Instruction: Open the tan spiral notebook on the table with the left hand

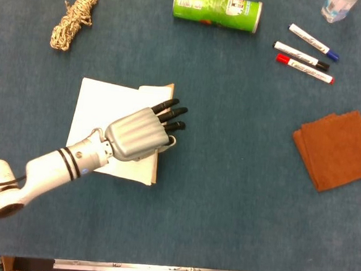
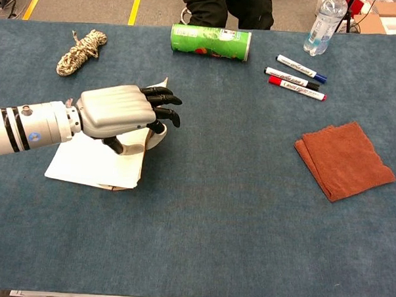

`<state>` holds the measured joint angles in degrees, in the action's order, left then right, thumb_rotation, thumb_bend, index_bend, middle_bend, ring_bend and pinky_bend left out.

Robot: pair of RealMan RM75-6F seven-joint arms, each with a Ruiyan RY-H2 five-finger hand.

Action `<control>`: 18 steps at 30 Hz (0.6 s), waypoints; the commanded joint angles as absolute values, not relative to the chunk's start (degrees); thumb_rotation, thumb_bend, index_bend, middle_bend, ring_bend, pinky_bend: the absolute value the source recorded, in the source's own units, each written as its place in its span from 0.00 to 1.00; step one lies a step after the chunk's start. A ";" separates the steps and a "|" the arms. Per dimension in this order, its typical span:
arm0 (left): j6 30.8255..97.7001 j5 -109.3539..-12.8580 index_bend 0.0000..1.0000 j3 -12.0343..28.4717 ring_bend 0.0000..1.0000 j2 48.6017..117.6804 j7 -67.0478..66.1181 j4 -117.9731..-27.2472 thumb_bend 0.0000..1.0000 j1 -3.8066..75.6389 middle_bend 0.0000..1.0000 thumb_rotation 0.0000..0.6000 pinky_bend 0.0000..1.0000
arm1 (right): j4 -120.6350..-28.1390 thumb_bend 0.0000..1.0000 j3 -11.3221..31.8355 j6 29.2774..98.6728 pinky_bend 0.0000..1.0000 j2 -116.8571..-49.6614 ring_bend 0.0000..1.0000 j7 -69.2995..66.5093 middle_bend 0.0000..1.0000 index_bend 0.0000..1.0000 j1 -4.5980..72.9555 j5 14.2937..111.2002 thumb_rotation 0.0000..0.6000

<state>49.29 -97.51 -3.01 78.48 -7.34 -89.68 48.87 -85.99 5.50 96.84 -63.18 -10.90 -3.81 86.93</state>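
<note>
Notebook (image 1: 101, 114) lying at the left of the table (image 1: 226, 194), white pages showing, so largely open by now. Cover (image 1: 160, 103) swung past the spine and tilted over to the right, a pale sliver of it visible beyond the knuckles, not yet flat on the cloth (chest view shows it curling up under the palm). Left hand (image 1: 140, 131) spread over that cover edge, dark fingers (image 1: 171, 113) extended and slightly apart; thumb side seems tucked against the cover, though whether pinching it or only pushing cannot be told from either view. Right hand nowhere in view.

Judged from this: the lifting and turning done, the laying down left. Cover to be pressed or let fall flat to the right, then the hand drawn clear. Some risk of the cover springing shut if released while tilted.

Elsewhere, untouched and well apart: rope bundle (image 1: 73, 18), green can (image 1: 216, 9), markers (image 1: 305, 53), brown cloth (image 1: 337, 148).
</note>
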 commanded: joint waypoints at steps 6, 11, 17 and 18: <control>44.59 -90.32 0.53 -1.03 0.00 82.59 -10.70 -91.27 0.37 49.45 0.19 1.00 0.00 | -84.71 0.19 5.58 96.89 0.32 -63.50 0.23 -12.22 0.36 0.44 -4.23 86.51 1.00; 42.49 -86.80 0.40 -0.30 0.00 84.84 -7.42 -90.98 0.37 49.80 0.18 1.00 0.00 | -84.16 0.19 5.71 96.77 0.32 -63.72 0.23 -13.01 0.36 0.44 -4.43 86.07 1.00; 40.14 -82.70 0.22 0.70 0.00 87.17 -4.62 -89.97 0.37 50.31 0.14 1.00 0.00 | -83.68 0.19 5.91 96.89 0.32 -63.67 0.23 -13.63 0.36 0.44 -4.57 85.96 1.00; 39.91 -82.56 0.20 0.75 0.00 87.62 -3.56 -89.66 0.37 50.39 0.13 1.00 0.00 | -83.58 0.19 5.91 96.84 0.32 -63.72 0.23 -13.76 0.36 0.44 -4.60 85.93 1.00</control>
